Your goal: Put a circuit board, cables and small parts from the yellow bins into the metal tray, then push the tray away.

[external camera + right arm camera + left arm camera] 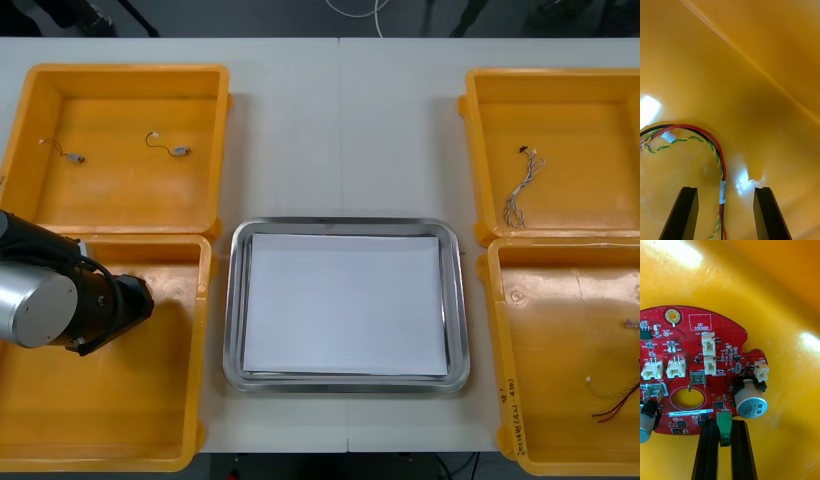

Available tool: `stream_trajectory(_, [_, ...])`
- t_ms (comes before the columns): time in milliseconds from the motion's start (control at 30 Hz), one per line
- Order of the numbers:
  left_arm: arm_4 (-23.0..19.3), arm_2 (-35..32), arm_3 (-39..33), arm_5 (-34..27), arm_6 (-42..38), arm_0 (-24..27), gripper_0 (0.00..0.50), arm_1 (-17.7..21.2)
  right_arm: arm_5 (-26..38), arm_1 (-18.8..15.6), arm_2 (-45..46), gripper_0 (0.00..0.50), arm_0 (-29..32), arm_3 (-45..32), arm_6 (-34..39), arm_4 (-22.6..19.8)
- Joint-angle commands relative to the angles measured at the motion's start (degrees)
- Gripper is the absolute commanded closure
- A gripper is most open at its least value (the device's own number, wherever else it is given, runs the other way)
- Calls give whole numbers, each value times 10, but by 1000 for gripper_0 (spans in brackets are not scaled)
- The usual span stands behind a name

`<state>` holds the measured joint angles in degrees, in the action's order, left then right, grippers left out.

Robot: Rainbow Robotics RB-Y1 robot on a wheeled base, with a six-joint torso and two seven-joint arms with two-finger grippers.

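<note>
**Front view**
- Metal tray (232,300): at the table's middle, white inside, nothing in it.
- Far-left yellow bin (30,110): left of the tray and beyond it. Holds two short black cables (166,143), lying apart from each other.
- Near-left yellow bin (150,440): just beside the tray's left rim. The left arm (45,305) reaches over it from the side away from the tray, its black wrist end pointing toward the tray.
- Far-right yellow bin (590,100): right of the tray and beyond it. Holds one pale twisted cable (522,188).
- Near-right yellow bin (560,380): just beside the tray's right rim. Holds a red and yellow cable (612,404) out on its floor.

**Right wrist view**
- Right gripper (726,189): fingers spread wide, low over the bin floor, gripping nothing.
- Red and yellow cable (717,150): bundled with black and green strands. It passes between the two fingers, nearer one of them and touching neither. Its white-sleeved stretch lies level with the fingertips, and the rest curves away past them across the bin floor.

**Left wrist view**
- Left gripper (724,424): fingers drawn narrow, clamped on a green connector (724,423) at the edge of the circuit board (696,348).
- Circuit board: round, red, component side facing the camera. It extends away from the fingertips over the bin floor, with a silver capacitor (750,405) just beside the gripped connector.
</note>
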<state>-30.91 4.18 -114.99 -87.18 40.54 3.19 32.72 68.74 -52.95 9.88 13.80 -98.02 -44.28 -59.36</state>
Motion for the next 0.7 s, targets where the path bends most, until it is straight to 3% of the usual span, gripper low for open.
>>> stream_trajectory(33, [2, -4, -28, -32, 0, -9, 500, -7, -5, 5, -12, 70, -10, 0, 19, 8])
stream_trajectory(300, [-6, -43, -100, -132, 3, -3, 500, -3, -16, 4, -28, 72, -12, 13, 21, 11])
stream_trajectory(700, [-4, -76, -186, -228, 19, 29, 500, -3, -16, 5, -35, 72, -12, 15, 26, 15])
